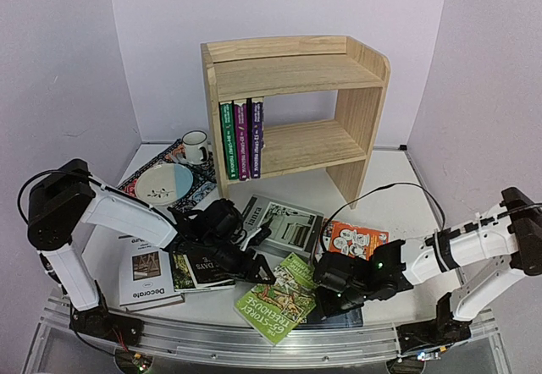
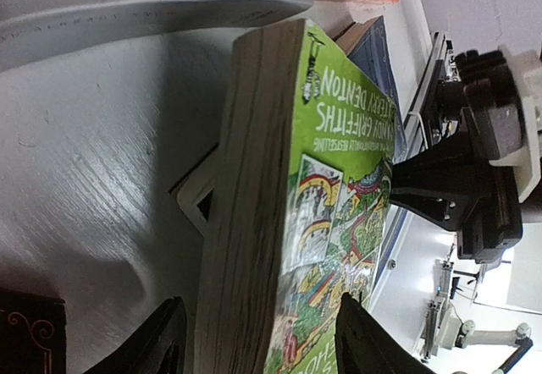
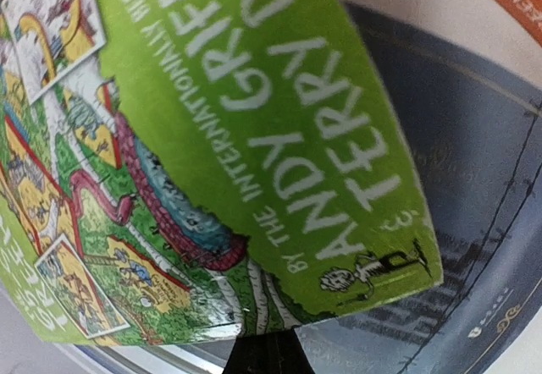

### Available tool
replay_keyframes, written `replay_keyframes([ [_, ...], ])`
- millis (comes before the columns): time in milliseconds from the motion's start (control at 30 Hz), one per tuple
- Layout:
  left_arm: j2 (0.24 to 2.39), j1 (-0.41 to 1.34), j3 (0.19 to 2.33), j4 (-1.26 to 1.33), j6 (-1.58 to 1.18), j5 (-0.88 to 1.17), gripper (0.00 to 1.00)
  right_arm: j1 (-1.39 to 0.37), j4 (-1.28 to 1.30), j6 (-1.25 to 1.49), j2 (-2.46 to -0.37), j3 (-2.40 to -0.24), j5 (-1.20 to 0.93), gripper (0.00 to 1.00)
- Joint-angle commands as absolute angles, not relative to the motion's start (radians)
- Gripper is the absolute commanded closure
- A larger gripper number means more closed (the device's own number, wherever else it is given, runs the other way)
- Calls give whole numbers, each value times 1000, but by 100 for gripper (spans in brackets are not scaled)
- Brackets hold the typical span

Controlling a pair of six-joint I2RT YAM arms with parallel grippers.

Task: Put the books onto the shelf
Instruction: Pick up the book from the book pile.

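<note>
The green book (image 1: pixel 284 299) lies near the front of the table (image 1: pixel 381 188), well short of the shelf (image 1: pixel 296 69). The right claw (image 3: pixel 262 353) is shut under its side edge, and the left claw (image 2: pixel 258 340) stands part-open astride it. If lifted so, the book could slip free.

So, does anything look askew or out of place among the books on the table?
The green book is raised at a tilt instead of lying flat, partly over a dark blue book. The right gripper is shut under its side edge, and the left gripper stands open around its other end.
</note>
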State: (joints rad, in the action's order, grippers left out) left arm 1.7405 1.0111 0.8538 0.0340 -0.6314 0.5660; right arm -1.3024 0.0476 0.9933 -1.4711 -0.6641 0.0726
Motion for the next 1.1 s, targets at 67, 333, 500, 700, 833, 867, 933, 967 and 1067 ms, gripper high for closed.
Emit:
replay_keyframes([
  [67, 1783, 1010, 850, 101, -683, 666, 38, -1233, 12, 962, -1498, -684, 117, 100],
  [333, 1805, 1008, 822, 143, -736, 677, 41, -1223, -49, 942, -1576, -725, 80, 100],
  [500, 1825, 987, 811, 85, -759, 632, 42, -1223, -58, 932, -1588, -729, 71, 100],
  [700, 1803, 985, 816, 27, -747, 598, 38, -1223, -62, 925, -1584, -721, 52, 100],
  [833, 1810, 987, 795, 121, -790, 654, 43, -1223, -148, 932, -1604, -705, -21, 100],
  [867, 1808, 985, 795, 133, -799, 659, 45, -1222, -177, 938, -1605, -697, -33, 99],
  [933, 1795, 984, 796, 143, -807, 652, 52, -1223, -220, 949, -1587, -675, -31, 91],
  [967, 1783, 983, 793, 147, -813, 645, 56, -1223, -237, 954, -1569, -660, -21, 89],
  [1067, 1753, 965, 775, 157, -832, 628, 68, -1222, -308, 965, -1497, -604, 2, 85],
])
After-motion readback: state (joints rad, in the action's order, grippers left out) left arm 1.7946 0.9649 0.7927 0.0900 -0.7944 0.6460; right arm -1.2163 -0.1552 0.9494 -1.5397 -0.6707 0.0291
